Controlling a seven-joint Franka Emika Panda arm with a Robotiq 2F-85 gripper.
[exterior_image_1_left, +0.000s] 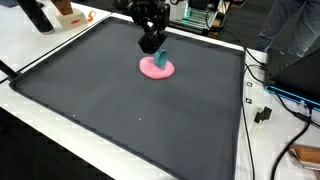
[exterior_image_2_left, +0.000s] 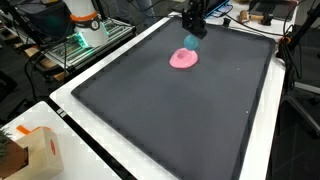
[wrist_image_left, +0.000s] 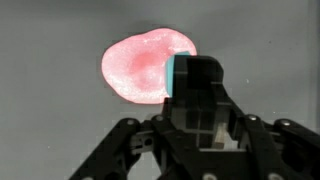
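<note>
Pink disc (exterior_image_1_left: 148, 68), pincer (exterior_image_1_left: 155, 46) clamped on teal object (exterior_image_1_left: 163, 58), only its edge in wrist view

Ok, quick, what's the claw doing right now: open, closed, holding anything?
Claw: looks closed on the teal object, just above the pink disc.

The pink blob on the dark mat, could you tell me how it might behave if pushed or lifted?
The pink blob lies flat with an uneven outline, so it probably will not roll. It looks thin and soft, perhaps floppy when lifted.
</note>
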